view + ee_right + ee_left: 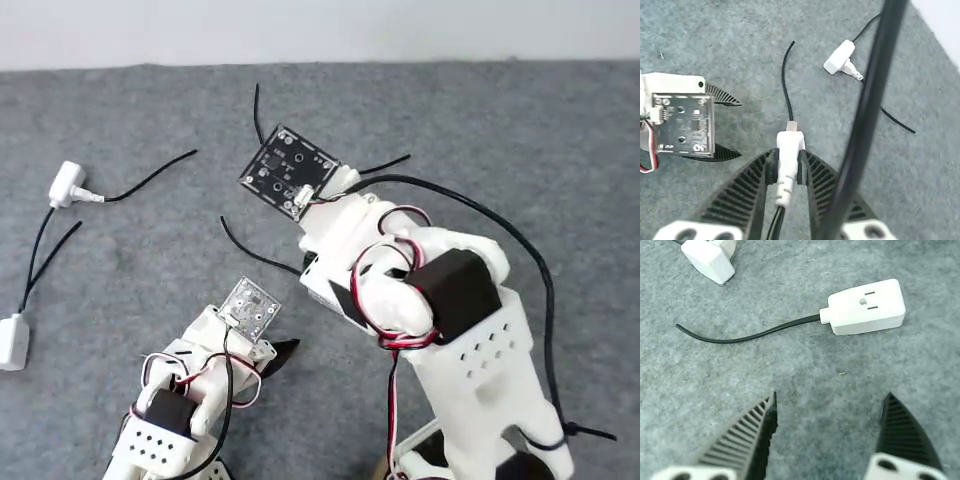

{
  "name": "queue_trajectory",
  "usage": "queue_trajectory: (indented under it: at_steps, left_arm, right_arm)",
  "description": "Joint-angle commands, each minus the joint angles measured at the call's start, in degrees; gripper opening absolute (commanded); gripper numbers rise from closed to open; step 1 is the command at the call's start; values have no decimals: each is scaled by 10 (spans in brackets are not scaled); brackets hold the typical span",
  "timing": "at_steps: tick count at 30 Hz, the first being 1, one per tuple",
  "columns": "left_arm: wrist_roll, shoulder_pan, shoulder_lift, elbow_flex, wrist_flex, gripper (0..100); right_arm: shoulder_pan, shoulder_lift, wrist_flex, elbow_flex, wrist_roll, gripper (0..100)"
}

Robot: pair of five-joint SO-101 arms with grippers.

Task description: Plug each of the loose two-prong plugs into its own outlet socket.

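**Right arm had a plug, left arm parked over the socket**

From where I stood, the right gripper (787,156) was clamped on a white plug (788,142), with its fingers squeezed against both sides and no gap I could make out. It had the body gripped around the middle. The prong end stuck out past the fingertips, and the ribbed cord end ran back between the fingers toward the wrist. My guess is that was on purpose, since prongs out front would let the arm push straight into a socket without regripping.

The left gripper (831,396) was spread wide, holding nothing and touching nothing, with both tips hanging over bare grey mat (805,370). The socket (865,307) lay flat just ahead of those tips, nearer one finger than the other, slots facing up. Its black cord (750,335) trailed off across the front of the gripper. I reckon it was open like that to come down around the socket and pin it, because a loose socket would just skate away once a plug got shoved at it.

The two grippers sat near each other but apart, and the held plug wasn't touching the left fingers. A second plug (841,59) was already seated in a socket on the mat well beyond the right gripper's tips, with its cord attached. I saw two plugs already in their sockets, so I'd call this well along.
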Motion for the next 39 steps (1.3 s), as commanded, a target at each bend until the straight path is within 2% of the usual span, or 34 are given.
queue_trajectory:
  at_steps: [1, 6, 12, 17, 21, 24, 28, 31, 35, 39]
  left_arm:
    - [-4, 4, -4, -6, 1, 316]
    - [-4, -2, -4, -28, 4, 316]
    - [1, -149, 1, -197, 84, 316]
    - [9, -120, 1, -269, 109, 316]
    - [50, -120, 1, -252, 75, 316]
    - [53, -184, 0, -214, 36, 317]
    - [54, -275, -2, -145, -36, 317]
    - [76, -305, 1, -131, -69, 317]
    - [83, -303, 1, -110, -106, 317]
    - [83, -302, 1, -93, -137, 317]
  right_arm:
    - [-4, -11, 3, -11, 4, 9]
    - [15, 9, 7, -11, 55, 9]
    - [62, 82, 1, -23, 106, 9]
    - [63, 145, 6, -81, 195, 9]
    - [25, 198, 36, -93, 320, 9]
    - [4, 239, 70, -92, 417, 9]
    - [0, 281, 70, -91, 493, 9]
    - [-23, 302, 71, -91, 534, 9]
    - [-71, 306, 71, -91, 549, 9]
    - [-82, 311, 71, -91, 601, 9]
